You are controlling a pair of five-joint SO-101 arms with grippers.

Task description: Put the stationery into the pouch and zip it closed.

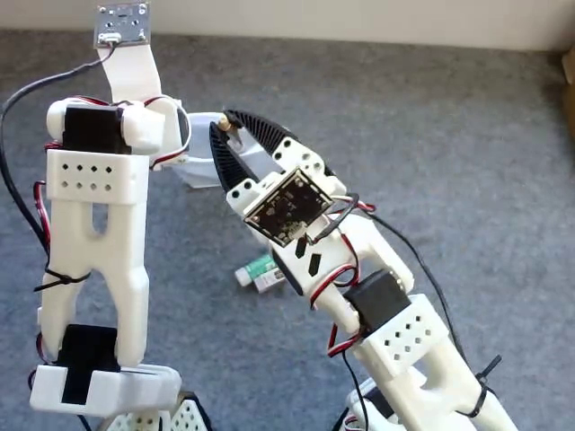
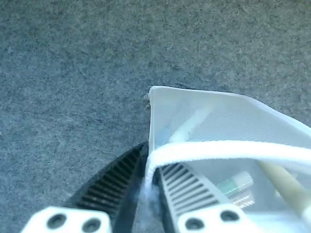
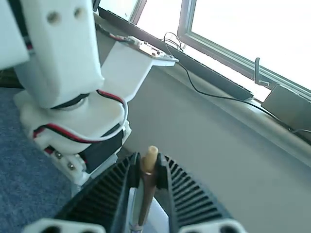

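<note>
**Pouch** [image 2: 218, 121]: white mesh, soft and light. It sags from its stiffer rim band and will likely fold if pushed. One corner of the rim is pinched between the clenched jaws of the left gripper [image 2: 151, 161], and the mouth gapes away from them. Best hold, by judgement, is the rim band or the zip end, never the mesh.

**Pen** [image 3: 145, 194]: slim, rigid, tan-tipped, probably light and smooth enough to slide. The right gripper [image 3: 148, 161] clamps it mid-shaft, with the tip standing just past the jaw ends. A pale shaft shows just beyond the left jaws at the pouch mouth, seemingly the same pen.

**Loose stationery** [image 1: 260, 272]: two short green-and-white sticks lying side by side on the grey bench [image 1: 467, 135], below the right arm's wrist. They are hard and likely to roll.

**Not made out:**
- The pen's lower end, which is cut off.
- The zip slider.
- Whether the green-white item behind the mesh lies inside the pouch or under it.
- The left jaws from above, where the arm covers them.
</note>
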